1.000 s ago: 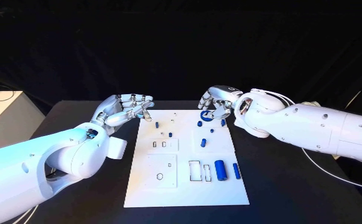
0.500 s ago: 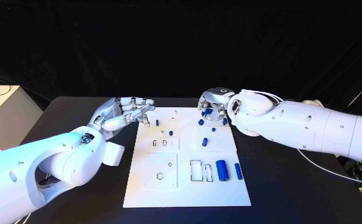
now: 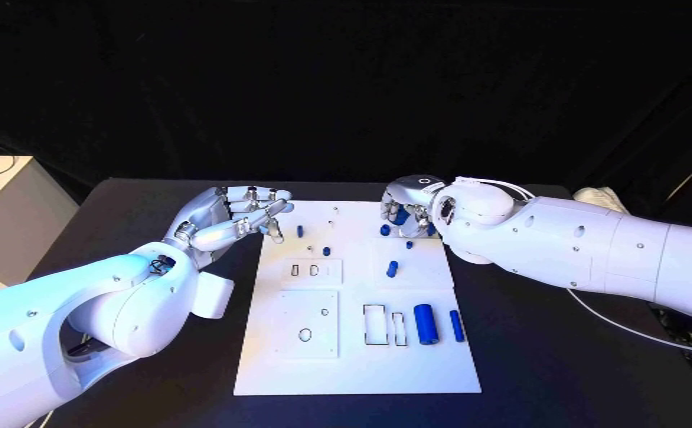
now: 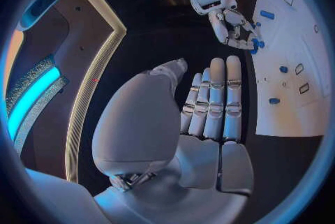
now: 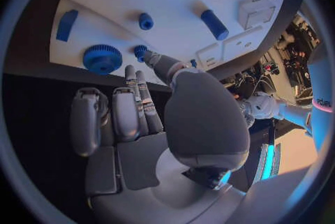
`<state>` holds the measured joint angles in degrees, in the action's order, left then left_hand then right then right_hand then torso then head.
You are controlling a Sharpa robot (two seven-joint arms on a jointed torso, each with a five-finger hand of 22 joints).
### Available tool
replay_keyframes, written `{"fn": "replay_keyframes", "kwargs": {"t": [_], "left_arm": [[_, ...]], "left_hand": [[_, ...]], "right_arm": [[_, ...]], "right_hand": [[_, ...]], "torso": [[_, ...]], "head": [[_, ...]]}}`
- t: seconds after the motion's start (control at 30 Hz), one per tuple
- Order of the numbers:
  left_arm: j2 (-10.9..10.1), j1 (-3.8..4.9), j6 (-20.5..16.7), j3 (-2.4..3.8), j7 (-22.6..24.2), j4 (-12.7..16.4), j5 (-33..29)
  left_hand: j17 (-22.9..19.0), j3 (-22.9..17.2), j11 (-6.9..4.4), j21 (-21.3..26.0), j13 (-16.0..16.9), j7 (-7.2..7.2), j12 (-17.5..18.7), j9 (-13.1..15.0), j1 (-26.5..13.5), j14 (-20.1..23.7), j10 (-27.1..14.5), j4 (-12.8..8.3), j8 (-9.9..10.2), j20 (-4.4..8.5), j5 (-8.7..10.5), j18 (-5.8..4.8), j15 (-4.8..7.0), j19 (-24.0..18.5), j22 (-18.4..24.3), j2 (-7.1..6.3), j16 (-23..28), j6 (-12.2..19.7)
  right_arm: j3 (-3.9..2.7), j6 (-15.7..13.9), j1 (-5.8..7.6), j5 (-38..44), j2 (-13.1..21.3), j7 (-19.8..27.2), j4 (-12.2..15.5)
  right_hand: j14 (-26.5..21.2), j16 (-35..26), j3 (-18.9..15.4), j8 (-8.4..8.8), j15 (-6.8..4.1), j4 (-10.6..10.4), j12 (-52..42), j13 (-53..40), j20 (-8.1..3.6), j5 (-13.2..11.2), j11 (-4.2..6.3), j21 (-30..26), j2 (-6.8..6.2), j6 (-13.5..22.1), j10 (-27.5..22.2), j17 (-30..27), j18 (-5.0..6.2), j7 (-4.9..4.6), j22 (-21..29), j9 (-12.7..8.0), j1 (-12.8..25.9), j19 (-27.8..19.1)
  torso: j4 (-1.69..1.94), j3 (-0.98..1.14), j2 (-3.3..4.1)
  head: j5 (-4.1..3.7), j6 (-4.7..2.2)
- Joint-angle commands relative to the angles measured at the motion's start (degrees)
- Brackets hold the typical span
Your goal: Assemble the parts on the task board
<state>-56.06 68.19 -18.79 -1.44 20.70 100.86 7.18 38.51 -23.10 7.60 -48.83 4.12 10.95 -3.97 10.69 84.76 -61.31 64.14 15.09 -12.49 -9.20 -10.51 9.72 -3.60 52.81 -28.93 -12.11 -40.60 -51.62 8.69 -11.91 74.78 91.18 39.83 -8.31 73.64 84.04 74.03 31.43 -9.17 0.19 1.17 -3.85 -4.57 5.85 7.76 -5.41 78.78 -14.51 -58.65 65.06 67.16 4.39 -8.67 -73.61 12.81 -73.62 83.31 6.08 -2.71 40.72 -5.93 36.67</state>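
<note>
Two hands up at the far end of the task board, nothing gripped that I can confirm.
Near right of board: big blue cylinder lying flat, slim blue bar just right of it, both beside the outlined slots.
Near left of board: raised white panel with an oval hole.
Mid board: small panel with two slots; blue peg to its right.
Far board: small blue pegs near the middle; blue gear at the far right edge, flat on the board in my right wrist view.
My left hand: off the board's far left corner, over the black table; fingers straight and side by side in my left wrist view, palm empty, released.
My right hand: over the far right corner, fingers curled down by the gear; a fingertip sits just beside a small peg. Cannot tell if it touches or grasps anything.
</note>
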Motion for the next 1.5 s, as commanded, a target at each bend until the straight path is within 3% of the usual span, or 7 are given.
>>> {"fn": "replay_keyframes", "kwargs": {"t": [0.03,0.37,0.6,0.83,1.03,1.23,1.5], "left_arm": [[0.1,0.11,1.3,0.07,0.1,0.1,0.3],[0.0,0.13,1.6,0.10,0.0,0.0,0.3],[0.0,0.16,1.9,0.11,-0.2,0.0,0.3],[0.0,0.18,1.9,0.12,-0.4,0.0,0.3],[-0.1,0.19,2.0,0.13,-0.6,-0.1,0.3],[-0.2,0.19,2.0,0.13,-0.7,-0.1,0.3],[-0.3,0.19,2.1,0.13,-0.8,-0.1,0.3]], "left_hand": [[0.0,-0.3,0.08,-0.1,0.1,0.20,0.2,0.1,-0.1,0.4,0.2,0.2,0.2,0.00,0.31,0.65,-0.11,-0.4,0.0,-0.38,-0.4,0.0],[0.1,-0.3,0.11,-0.3,0.1,0.25,0.2,0.1,-0.1,0.5,0.1,0.2,0.2,-0.02,0.31,0.65,-0.14,-0.5,-0.2,-0.38,-0.5,0.0],[0.1,-0.3,0.11,-0.3,0.1,0.25,0.2,0.1,-0.1,0.5,0.1,0.2,0.2,-0.02,0.31,0.65,-0.14,-0.5,-0.2,-0.38,-0.5,0.0],[0.1,-0.3,0.14,-0.5,0.1,0.29,0.2,0.1,-0.2,0.6,0.1,0.2,0.2,-0.05,0.31,0.65,-0.17,-0.6,-0.3,-0.33,-0.6,0.0],[0.2,-0.4,0.17,-0.7,0.1,0.33,0.2,0.1,-0.2,0.6,0.0,0.3,0.2,-0.07,0.28,0.65,-0.18,-0.7,-0.4,-0.21,-0.7,0.1],[0.2,-0.4,0.17,-0.7,0.1,0.33,0.2,0.1,-0.2,0.6,0.0,0.3,0.2,-0.07,0.28,0.65,-0.18,-0.7,-0.4,-0.21,-0.7,0.1],[0.2,-0.6,0.17,-0.9,0.1,0.34,0.2,0.2,0.0,0.7,0.0,0.1,0.2,-0.09,0.30,0.67,-0.19,-0.8,-0.6,-0.12,-0.9,0.0]], "right_arm": [[0.01,1.6,-0.16,0.9,-0.4,-0.1,-0.4],[0.00,1.5,-0.48,0.6,-1.5,-0.2,-1.5],[0.00,1.7,-0.60,0.4,-2.1,-0.1,-2.3],[0.00,1.9,-0.73,0.1,-2.5,0.0,-2.7],[0.00,1.8,-0.76,0.2,-2.4,-0.3,-2.7],[0.00,-0.1,-0.77,0.8,-2.2,-0.9,-2.4],[-0.06,-5.1,-0.76,1.8,-2.0,-1.8,-0.7]], "right_hand": [[2.3,0.5,-0.4,0.07,0.24,-0.1,0.1,-0.1,0.17,0.2,0.05,0.3,0.07,0.1,-0.1,0.1,-1.02,0.03,-0.1,0.1,-0.2,0.4],[2.3,0.9,-0.3,0.03,0.13,-0.5,0.0,-0.3,0.19,0.2,0.14,0.6,0.43,0.1,0.3,0.3,-1.08,0.07,-0.5,0.3,-0.1,0.5],[2.3,1.2,-0.1,-0.11,0.13,-0.8,0.0,-0.4,0.19,0.2,0.13,0.6,0.94,-0.1,0.5,0.4,-1.07,0.03,-0.5,0.5,0.0,0.6],[2.2,1.8,1.2,-0.72,0.03,-1.4,-0.1,-0.7,0.14,0.2,0.30,1.1,2.09,-1.1,1.7,0.5,-1.16,0.14,-1.2,1.1,-0.2,0.7],[2.1,2.4,3.6,-1.81,-0.56,-1.0,-0.7,-1.2,-0.30,0.2,1.06,2.3,3.38,-2.5,4.8,0.7,-1.51,0.66,-3.1,2.1,-1.3,1.4],[2.0,2.6,4.6,-2.49,-1.01,-0.2,-0.9,-1.8,-0.74,0.2,1.62,3.5,3.73,-3.1,6.8,0.4,-1.84,0.97,-4.8,2.9,-2.1,2.0],[2.0,2.8,5.4,-2.86,-1.20,0.9,-0.9,-2.3,-0.96,0.2,1.82,4.4,3.90,-3.3,7.8,0.4,-2.13,0.99,-6.2,3.5,-3.0,2.5]], "torso": [[0.14,-0.08,0.31],[0.19,-0.13,0.74],[0.27,-0.28,0.97],[0.37,-0.39,1.14],[0.45,-0.45,1.23],[0.52,-0.52,1.27],[0.56,-0.62,1.41]], "head": [[0.00,-0.25],[0.05,-0.45],[-0.02,-0.41],[-0.19,-0.39],[-0.23,-0.42],[-0.10,-0.53],[-0.11,-0.92]]}}
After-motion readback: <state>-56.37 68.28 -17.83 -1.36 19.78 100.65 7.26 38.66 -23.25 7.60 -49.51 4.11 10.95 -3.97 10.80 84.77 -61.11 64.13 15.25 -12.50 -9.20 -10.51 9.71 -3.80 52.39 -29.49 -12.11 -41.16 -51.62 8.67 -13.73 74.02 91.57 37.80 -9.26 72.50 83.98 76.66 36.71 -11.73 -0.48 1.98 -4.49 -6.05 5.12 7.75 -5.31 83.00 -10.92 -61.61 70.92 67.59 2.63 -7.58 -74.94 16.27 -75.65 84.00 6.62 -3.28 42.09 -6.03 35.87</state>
